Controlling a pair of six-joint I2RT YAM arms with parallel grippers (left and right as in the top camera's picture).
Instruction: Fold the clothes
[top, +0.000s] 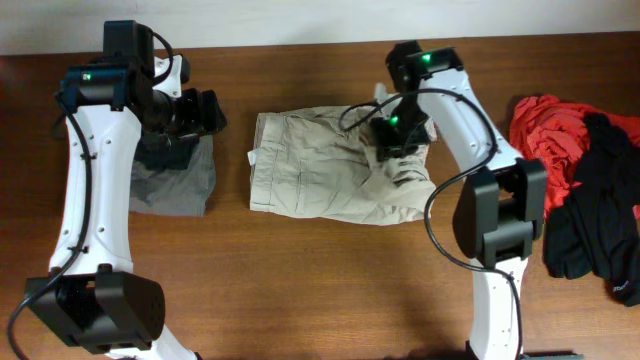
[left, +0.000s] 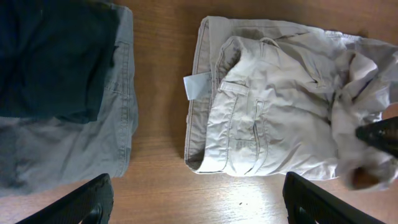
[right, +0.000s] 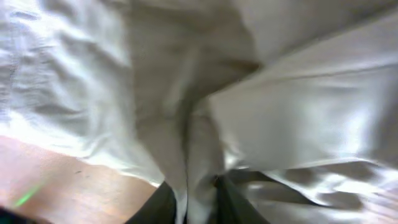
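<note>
The beige khaki shorts (top: 320, 165) lie wrinkled at the table's middle, waistband and small white label (left: 198, 84) to the left; they also fill the right wrist view. My right gripper (top: 398, 135) is opening around a fold of the shorts (right: 199, 186) at their right end. My left gripper (top: 205, 112) is open and empty above the table, left of the shorts, its fingers (left: 199, 202) spread wide. A folded grey garment (top: 175, 180) with a dark one on top (left: 56, 56) lies under the left arm.
A heap of red clothes (top: 550, 135) and black clothes (top: 595, 210) lies at the table's right edge, beside the right arm's base (top: 500, 220). Bare wood (top: 330, 280) shows in front of the shorts.
</note>
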